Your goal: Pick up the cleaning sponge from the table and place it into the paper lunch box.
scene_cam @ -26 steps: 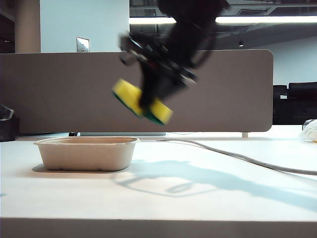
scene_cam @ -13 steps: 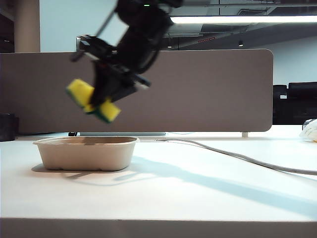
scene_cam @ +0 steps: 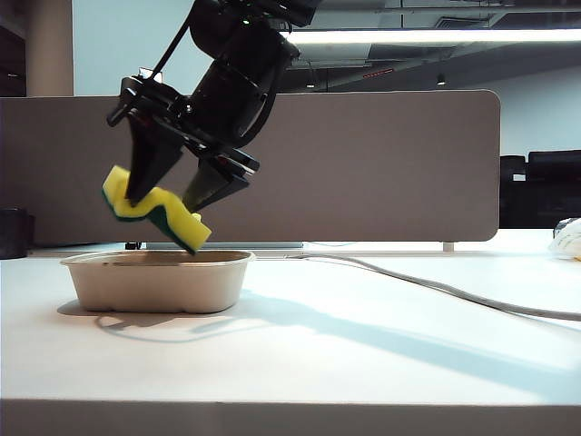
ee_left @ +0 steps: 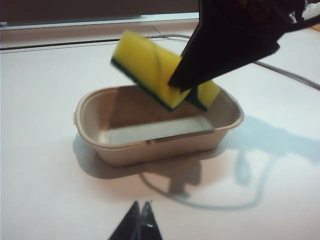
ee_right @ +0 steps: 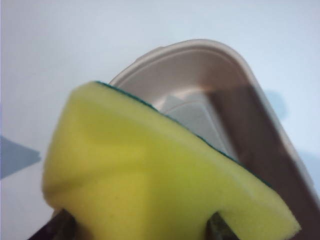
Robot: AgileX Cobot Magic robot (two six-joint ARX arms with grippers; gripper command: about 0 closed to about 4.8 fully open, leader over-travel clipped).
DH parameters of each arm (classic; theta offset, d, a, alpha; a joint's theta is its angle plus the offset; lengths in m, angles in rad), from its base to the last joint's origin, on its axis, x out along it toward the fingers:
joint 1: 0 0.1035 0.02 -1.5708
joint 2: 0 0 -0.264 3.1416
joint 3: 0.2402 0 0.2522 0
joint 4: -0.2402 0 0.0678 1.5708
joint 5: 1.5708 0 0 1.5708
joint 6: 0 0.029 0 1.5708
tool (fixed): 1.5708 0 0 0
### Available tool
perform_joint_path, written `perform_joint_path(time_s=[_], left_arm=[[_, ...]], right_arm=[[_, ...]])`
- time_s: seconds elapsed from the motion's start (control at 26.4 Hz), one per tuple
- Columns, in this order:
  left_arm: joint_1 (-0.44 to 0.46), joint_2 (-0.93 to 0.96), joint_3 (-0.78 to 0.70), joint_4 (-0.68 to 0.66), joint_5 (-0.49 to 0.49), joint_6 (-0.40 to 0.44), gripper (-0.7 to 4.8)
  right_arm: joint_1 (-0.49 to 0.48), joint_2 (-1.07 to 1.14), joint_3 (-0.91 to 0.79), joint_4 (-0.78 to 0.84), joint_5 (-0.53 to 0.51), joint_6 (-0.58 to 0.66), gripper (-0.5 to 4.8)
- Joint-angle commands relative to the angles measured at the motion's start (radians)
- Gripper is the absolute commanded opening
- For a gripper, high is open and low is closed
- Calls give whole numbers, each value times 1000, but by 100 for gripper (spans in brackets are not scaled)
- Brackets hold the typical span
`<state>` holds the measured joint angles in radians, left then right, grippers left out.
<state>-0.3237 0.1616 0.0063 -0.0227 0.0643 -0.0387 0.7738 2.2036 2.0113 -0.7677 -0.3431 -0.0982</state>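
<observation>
Left gripper: near edge of the table, raised and idle, fingertips pressed together, holding nothing.
Paper lunch box: left on the table, upright, nothing inside as far as the wrist views show.
Cleaning sponge: in the air right over the box, tilted, green face down.
Right gripper: above the box, jaws spread wide, sponge between them; gripped or slipping free, cannot tell.
Progress: pickup and carry done; by my judgement only the drop into the box is left.

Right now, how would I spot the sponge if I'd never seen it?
Find the white table, then the tan paper lunch box on its left side. Just above it, between the right gripper's dark fingers, hangs the cleaning sponge: bright yellow, green underneath.
</observation>
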Motion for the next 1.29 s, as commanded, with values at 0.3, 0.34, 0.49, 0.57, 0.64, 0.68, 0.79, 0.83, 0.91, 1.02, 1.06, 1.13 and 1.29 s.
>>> perform_joint_path(time_s=[0.3,0.34,0.49,0.57,0.64,0.68,0.79,0.83,0.91,1.02,1.06,1.13,1.29], left_arm=[[0,-1,1,9,4,1,-5],[0,-1,1,9,3,1,-5],[0,-1,1,9,4,1,-5],[0,-1,1,9,4,1,-5],[0,-1,1,9,3,1,-6],[0,-1,1,9,4,1,-5],[0,-1,1,9,3,1,-5],[0,-1,1,9,3,1,-5],[0,-1,1,9,4,1,-6],[0,-1,1,9,4,1,-5],[0,-1,1,9,3,1,-6],[0,-1,1,9,3,1,-5],[0,-1,1,9,3,1,-5]], right_arm=[[1,-10,4,-28,11,18,479],[-1,-12,4,-28,11,18,479],[-2,-14,4,-16,12,25,479],[-4,-14,4,-14,11,28,479],[-4,-14,4,-12,32,28,479],[-4,-14,4,-7,65,37,479],[-4,-14,4,0,106,43,236],[-5,-14,4,5,81,42,100],[-5,-18,4,18,69,42,63],[-4,-21,4,40,75,44,125],[-4,-21,4,42,75,46,192],[-5,-21,4,39,70,46,346],[-5,-21,4,30,49,46,441]])
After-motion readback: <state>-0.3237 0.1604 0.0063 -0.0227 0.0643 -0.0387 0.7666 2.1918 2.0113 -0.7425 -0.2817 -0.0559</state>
